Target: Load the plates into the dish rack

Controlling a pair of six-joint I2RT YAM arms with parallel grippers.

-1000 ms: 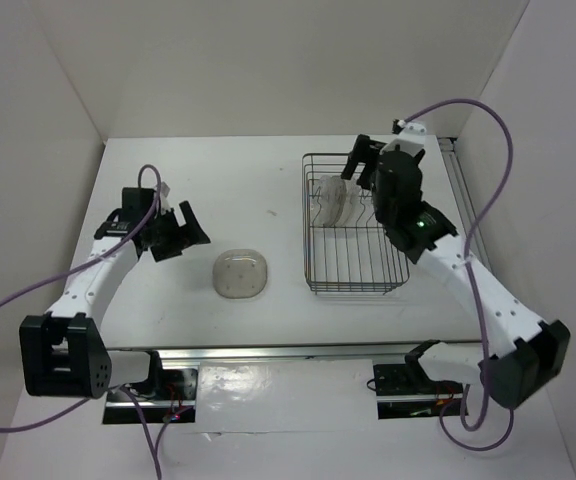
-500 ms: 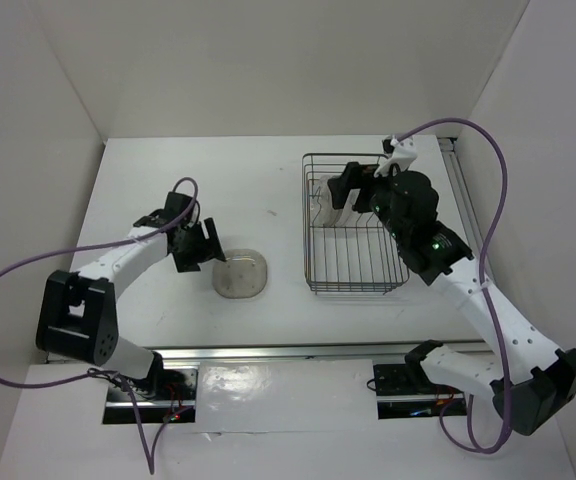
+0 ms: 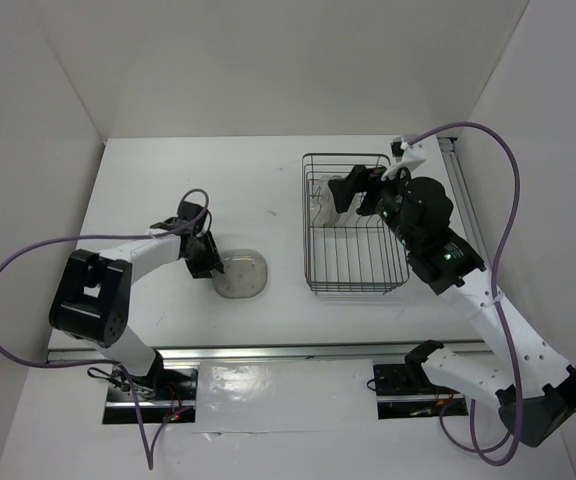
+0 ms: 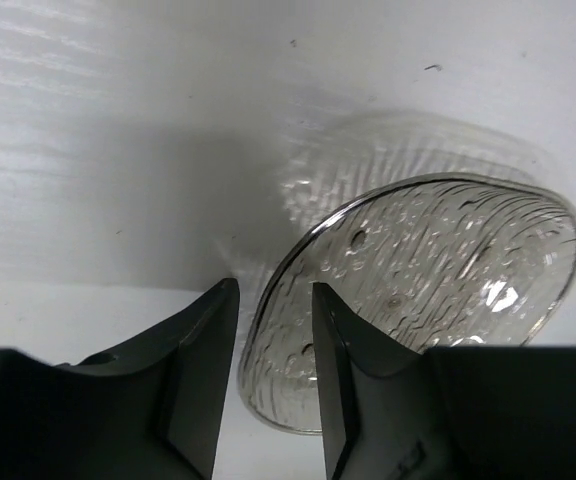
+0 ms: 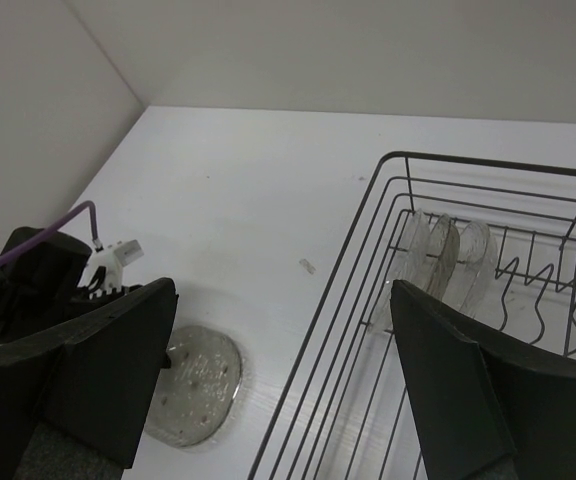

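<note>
Plate (image 3: 240,273) left of the dish rack (image 3: 305,225): the left claw (image 4: 270,300) has arrived and is narrowing around its rim, pinch not sure. Right claw (image 5: 283,370) spread. Pick-up is beginning.

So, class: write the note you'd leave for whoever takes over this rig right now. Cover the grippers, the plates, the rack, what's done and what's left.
Left gripper: jaws narrowed on either side of the rim of the last plate, not clamped yet. That plate lies on the table.
Right gripper: open, empty, over the rack.
Done: three plates stand upright in the rack.
Left: grip the last plate, carry it over and slot it in.
</note>
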